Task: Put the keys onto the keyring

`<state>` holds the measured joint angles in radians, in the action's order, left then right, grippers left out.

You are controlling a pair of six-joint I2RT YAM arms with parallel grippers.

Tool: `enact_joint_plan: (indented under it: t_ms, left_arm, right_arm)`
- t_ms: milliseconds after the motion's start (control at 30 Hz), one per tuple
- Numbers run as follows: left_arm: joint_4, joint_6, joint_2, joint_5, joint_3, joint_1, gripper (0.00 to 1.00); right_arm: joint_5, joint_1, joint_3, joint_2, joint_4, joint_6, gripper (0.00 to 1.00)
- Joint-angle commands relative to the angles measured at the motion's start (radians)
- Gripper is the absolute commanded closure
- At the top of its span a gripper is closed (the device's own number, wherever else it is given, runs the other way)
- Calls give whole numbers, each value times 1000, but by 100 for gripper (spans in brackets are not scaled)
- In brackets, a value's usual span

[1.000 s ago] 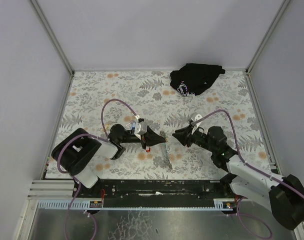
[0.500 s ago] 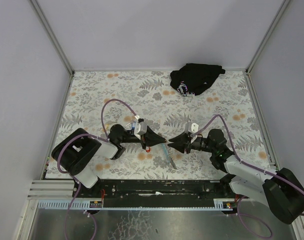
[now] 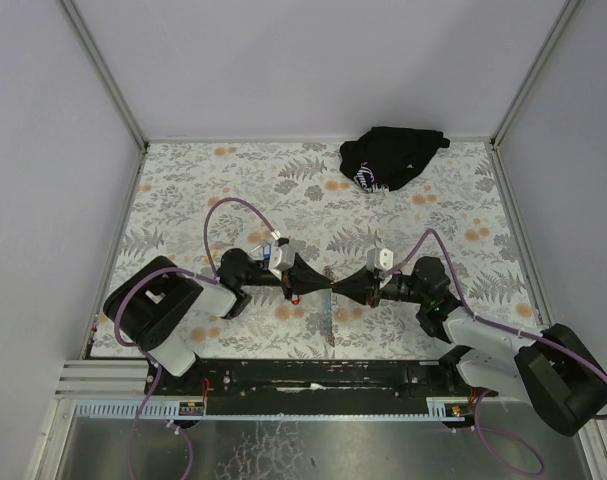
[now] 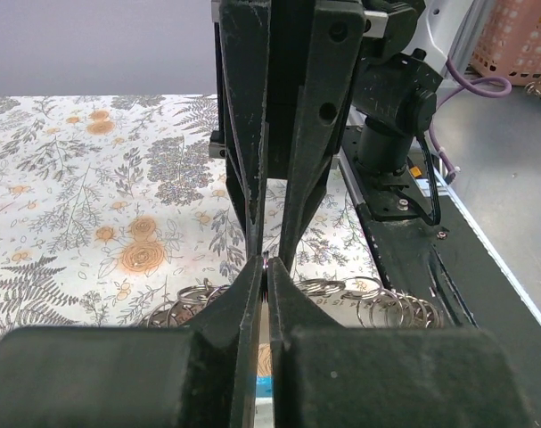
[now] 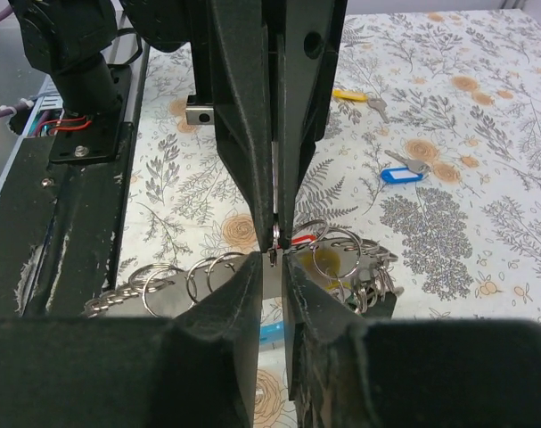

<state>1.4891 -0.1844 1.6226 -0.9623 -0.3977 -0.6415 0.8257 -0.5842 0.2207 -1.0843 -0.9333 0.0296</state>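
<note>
Near the front middle of the table point(image 3: 233, 190), your two grippers meet tip to tip, the left gripper point(image 3: 321, 284) reaching in from the left and the right gripper point(image 3: 343, 289) from the right. Your left gripper is clamped fully closed, and the right wrist camera shows a thin metal edge pinched between its fingers point(image 5: 239, 134) — the keyring point(image 5: 276, 234), held edge-on just above the cloth. Its strap point(image 3: 328, 325) trails from the meeting point toward the near edge, with a light-blue patch showing under the tips.

Your right gripper is almost closed, with only a narrow slit left between its fingers point(image 5: 225, 303). The ring's end sits right at that slit, but you cannot tell whether the fingers actually grip it.

Several loose wire rings point(image 5: 215, 275) lie on the cloth under both tips, with a scrap of red point(image 5: 302, 240) among them. Two keys lie apart from the grippers — one with a blue tag point(image 5: 399, 176), and one with a yellow tag point(image 5: 352, 94) farther off. A black cloth bundle point(image 3: 391, 157) sits at the far edge, just right of centre.
</note>
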Motion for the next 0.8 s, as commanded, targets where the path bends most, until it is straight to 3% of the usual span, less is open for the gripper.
enact_joint_plan:
  t_ms: [0,300,433,633,767]
  left_arm:
    - [106,-8,6,-19,-30,-8,100]
    - [96,-3,17,-47,-34,-9,100]
    - [-28,76,-15,-38,-36,-7,90]
    - [-402,296,-126,-2,-69,-7,73]
    - [-470,343,-151,7,-78,-8,67]
  right_arm:
    - [9,3,13,-16,-86,24,81]
    - [-3,3,38,-9,-40,34,100]
    - [-37,3,115,44,221,93,100]
    - [-149,1,264,117,666,210,100]
    - [-191,-9,390,80,898,238,100]
